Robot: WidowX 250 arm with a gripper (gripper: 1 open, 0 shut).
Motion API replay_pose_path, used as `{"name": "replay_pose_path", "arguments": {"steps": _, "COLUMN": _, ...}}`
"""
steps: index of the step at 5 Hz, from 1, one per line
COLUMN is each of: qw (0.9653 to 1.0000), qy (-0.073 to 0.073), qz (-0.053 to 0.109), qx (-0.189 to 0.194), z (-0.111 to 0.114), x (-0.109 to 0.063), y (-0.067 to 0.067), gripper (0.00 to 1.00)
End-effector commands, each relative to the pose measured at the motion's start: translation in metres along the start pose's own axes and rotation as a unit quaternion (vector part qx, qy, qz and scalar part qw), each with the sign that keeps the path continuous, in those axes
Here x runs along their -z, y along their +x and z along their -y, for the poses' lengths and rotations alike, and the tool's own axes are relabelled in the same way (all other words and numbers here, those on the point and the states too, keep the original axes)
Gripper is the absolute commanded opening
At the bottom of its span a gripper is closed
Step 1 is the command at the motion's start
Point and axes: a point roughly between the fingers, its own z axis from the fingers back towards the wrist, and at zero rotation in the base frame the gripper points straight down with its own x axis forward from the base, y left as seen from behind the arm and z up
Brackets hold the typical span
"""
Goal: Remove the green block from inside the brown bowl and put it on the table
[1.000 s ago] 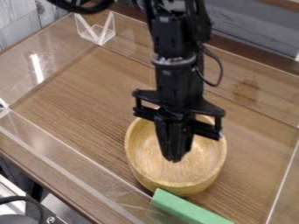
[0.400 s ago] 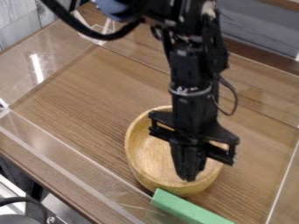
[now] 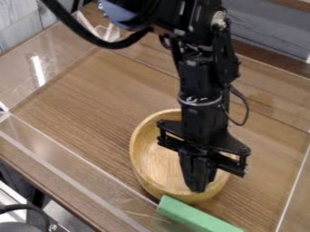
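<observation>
Directly beneath the clenched, empty hand [image 3: 198,185] lies the brown bowl [image 3: 152,154], while the green block [image 3: 194,217] already rests nearby on the bench [image 3: 97,100], so retreat seems next.

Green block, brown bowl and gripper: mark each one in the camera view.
green block [image 3: 200,217]: camera view, its top face near the bottom edge.
brown bowl [image 3: 141,148]: camera view, left part of the thick rim.
gripper [image 3: 200,186]: camera view, tips of the closed fingers, over the bowl.

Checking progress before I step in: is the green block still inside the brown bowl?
No: the green block lies on the table beside the brown bowl, near the picture's bottom edge.
</observation>
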Motion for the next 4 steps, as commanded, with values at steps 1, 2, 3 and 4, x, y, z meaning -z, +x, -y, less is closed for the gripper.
{"name": "replay_pose_path", "arguments": {"steps": 1, "qw": 0.9999, "qy": -0.004, "qz": 0.011, "qx": 0.005, "z": 0.0003, "x": -0.0016, "y": 0.0031, "gripper": 0.0}}
{"name": "replay_pose_path", "arguments": {"steps": 2, "qw": 0.9999, "qy": -0.006, "qz": 0.011, "qx": 0.007, "z": -0.0013, "x": -0.0007, "y": 0.0034, "gripper": 0.0}}
{"name": "replay_pose_path", "arguments": {"steps": 3, "qw": 0.9999, "qy": -0.008, "qz": 0.012, "qx": 0.008, "z": -0.0024, "x": -0.0001, "y": 0.0036, "gripper": 0.0}}
{"name": "replay_pose_path", "arguments": {"steps": 4, "qw": 0.9998, "qy": -0.01, "qz": 0.013, "qx": 0.008, "z": -0.0035, "x": -0.0002, "y": 0.0037, "gripper": 0.0}}
